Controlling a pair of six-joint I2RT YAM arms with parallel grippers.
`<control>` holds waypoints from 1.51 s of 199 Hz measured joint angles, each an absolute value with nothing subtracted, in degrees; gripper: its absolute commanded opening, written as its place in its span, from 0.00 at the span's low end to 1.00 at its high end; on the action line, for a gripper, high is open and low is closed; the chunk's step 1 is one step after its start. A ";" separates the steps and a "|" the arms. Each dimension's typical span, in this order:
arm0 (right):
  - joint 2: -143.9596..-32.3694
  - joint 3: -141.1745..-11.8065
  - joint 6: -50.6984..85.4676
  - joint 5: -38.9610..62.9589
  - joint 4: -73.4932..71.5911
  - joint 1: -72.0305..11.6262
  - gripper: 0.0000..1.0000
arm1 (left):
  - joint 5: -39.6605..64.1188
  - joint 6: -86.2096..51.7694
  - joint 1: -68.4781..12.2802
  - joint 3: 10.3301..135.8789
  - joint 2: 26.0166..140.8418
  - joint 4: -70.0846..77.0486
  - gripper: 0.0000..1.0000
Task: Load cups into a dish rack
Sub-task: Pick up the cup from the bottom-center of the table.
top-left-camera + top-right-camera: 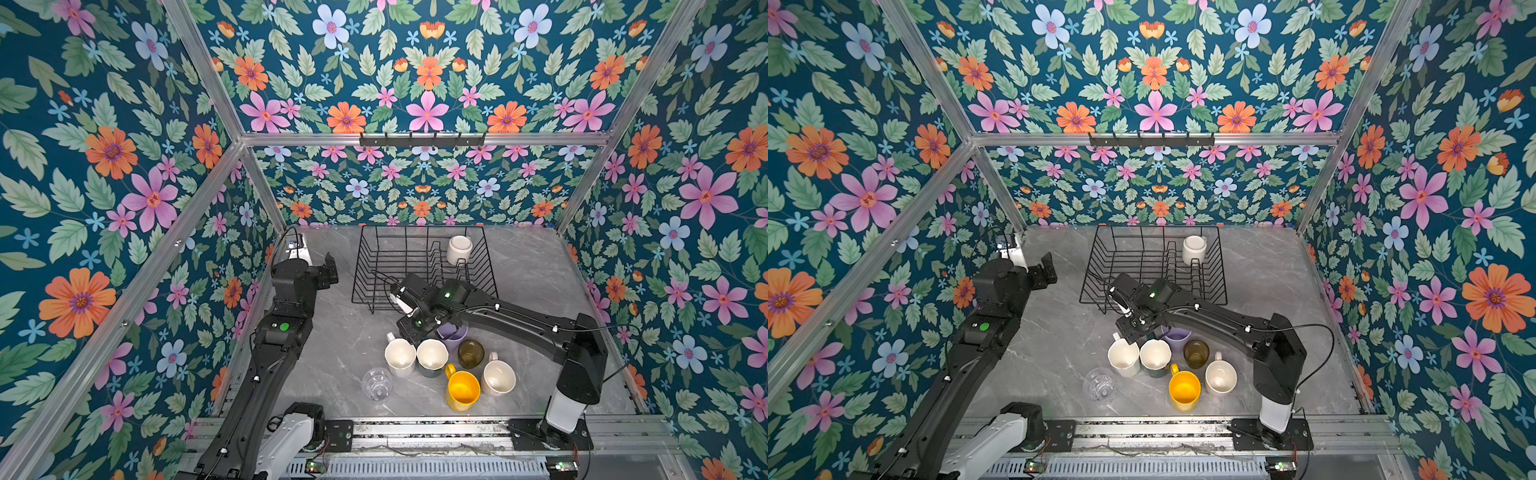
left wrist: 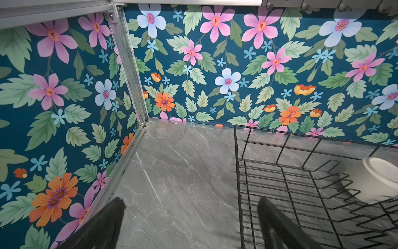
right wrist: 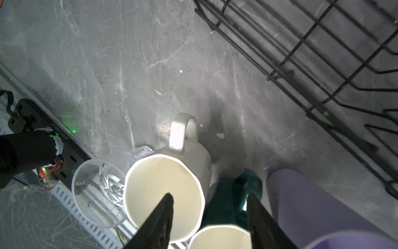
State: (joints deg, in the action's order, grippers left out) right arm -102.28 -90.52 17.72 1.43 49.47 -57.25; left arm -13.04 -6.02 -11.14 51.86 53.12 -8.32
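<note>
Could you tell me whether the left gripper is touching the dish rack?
Apart. In both top views, bare tabletop shows between the left gripper and the dish rack.

Your two top views sit high above the near edge of the worktop [image 1: 532, 266], looking down toward the back wall [image 1: 419, 187], far enough off to hold the whole scene; your left wrist view rides close behind the left claw [image 2: 191, 201], facing the far corner [image 2: 144, 122] beyond it; your right wrist view looks steeply down past the right claw [image 3: 208, 195] onto the cups [image 3: 163, 183] right under it; all four share the dish rack [image 2: 237, 172].
</note>
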 measured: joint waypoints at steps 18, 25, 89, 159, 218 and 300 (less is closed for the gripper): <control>-102.50 -89.47 18.13 1.72 49.39 -57.45 0.52 | -13.19 -6.02 -11.14 51.66 53.01 -8.27 0.98; -102.67 -89.25 18.41 1.89 49.36 -57.63 0.51 | -13.30 -6.02 -11.14 51.62 53.01 -8.23 0.98; -105.75 -89.06 18.87 2.24 48.10 -59.16 0.44 | -13.54 -6.02 -11.14 51.46 52.88 -8.16 0.98; -108.81 -89.45 18.20 0.27 47.24 -59.57 0.33 | -13.78 -6.02 -11.14 50.83 52.29 -7.70 0.98; -109.38 -89.84 17.34 -2.37 47.00 -60.03 0.25 | -14.02 -6.02 -11.14 50.39 52.27 -7.29 0.98; -108.97 -90.15 16.01 -3.64 47.03 -60.23 0.01 | -14.50 -5.87 -11.09 49.93 52.27 -7.09 0.99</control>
State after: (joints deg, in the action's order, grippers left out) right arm -108.97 -90.15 16.01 -3.64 47.03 -60.23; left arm -14.50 -5.87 -11.09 49.93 52.27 -7.09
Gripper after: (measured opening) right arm 0.080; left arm 0.985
